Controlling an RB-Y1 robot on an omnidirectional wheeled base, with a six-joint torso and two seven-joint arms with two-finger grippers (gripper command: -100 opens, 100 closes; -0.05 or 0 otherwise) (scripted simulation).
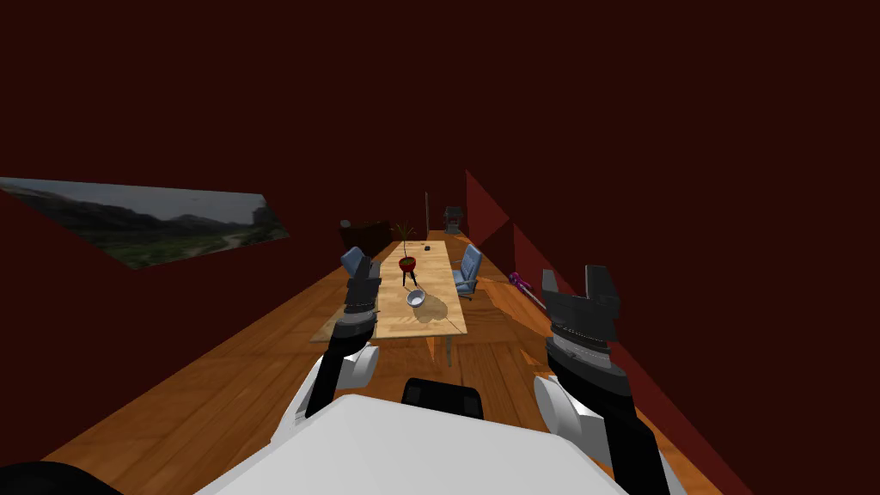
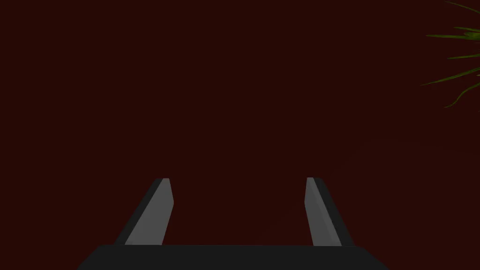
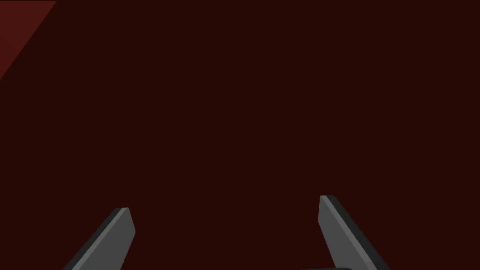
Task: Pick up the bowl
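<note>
A small white bowl [image 1: 416, 298] sits on the near half of a long wooden table [image 1: 447, 322], tilted a little. My left gripper [image 1: 363, 272] is raised at the table's near left edge, left of the bowl and apart from it. In the left wrist view my left gripper [image 2: 239, 185] stands open and holds nothing, pointing at a dark red wall. My right gripper [image 1: 574, 282] is raised well to the right of the table, fingers up. From its own wrist camera my right gripper [image 3: 227, 211] is seen open and empty.
A red pot with a green plant [image 1: 407, 262] on dark legs stands just beyond the bowl; its leaves [image 2: 457, 56] edge into the left wrist view. Blue chairs [image 1: 468, 268] flank the table. A purple object [image 1: 517, 279] lies on the wood floor by the right wall.
</note>
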